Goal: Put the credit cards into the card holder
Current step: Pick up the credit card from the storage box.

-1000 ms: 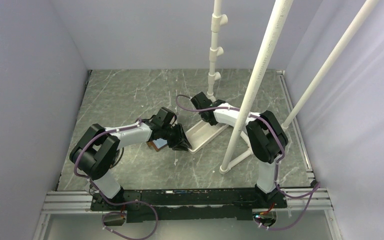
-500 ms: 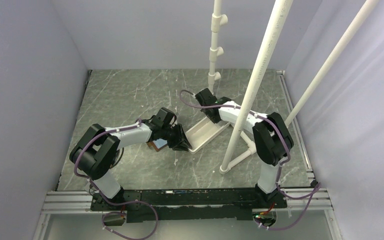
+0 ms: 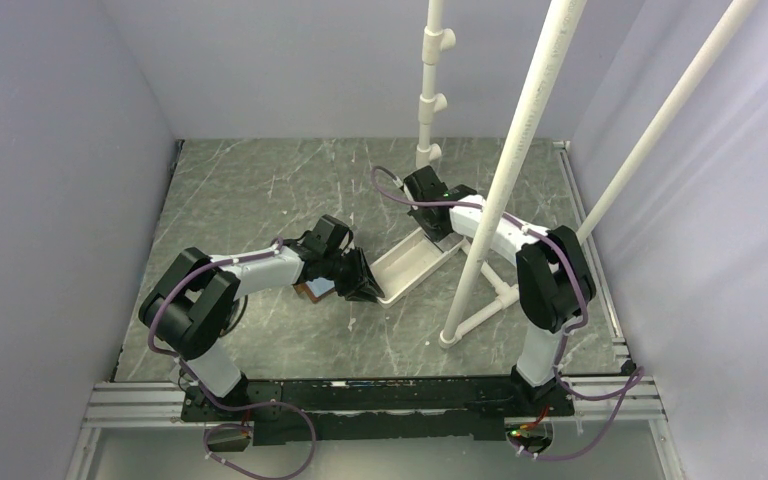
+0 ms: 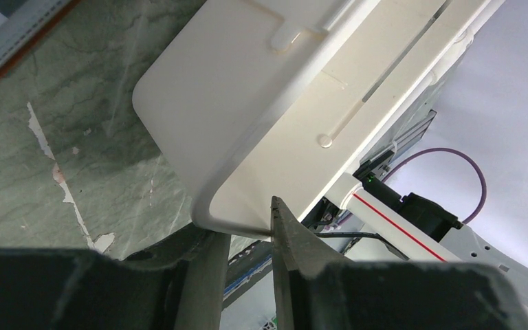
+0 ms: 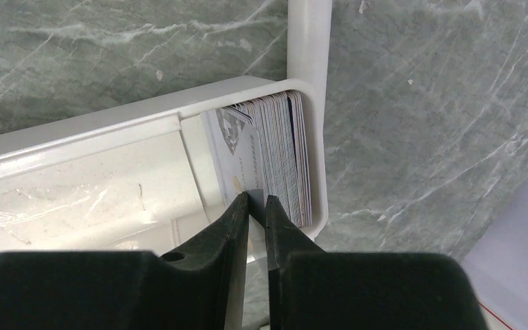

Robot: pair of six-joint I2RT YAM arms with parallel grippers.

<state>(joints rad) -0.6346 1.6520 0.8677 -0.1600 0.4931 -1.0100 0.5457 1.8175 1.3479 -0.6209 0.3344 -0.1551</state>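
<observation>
Grey-green marbled table [image 3: 250,190] carrying everything, pale veins and white chipped streaks running across surface. Long white tray [image 3: 412,262] lying near middle, sitting at angle to table edges. Brown card holder [image 3: 312,291] sitting just left of tray's near end, mostly covered from above. White pipe frame [image 3: 482,316] standing right of tray, feet resting on tabletop.

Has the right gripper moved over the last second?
Yes. Seen from above, the right gripper has shifted right and toward the back, along the white tray to its far end, nearer the jointed white pipe.
</observation>
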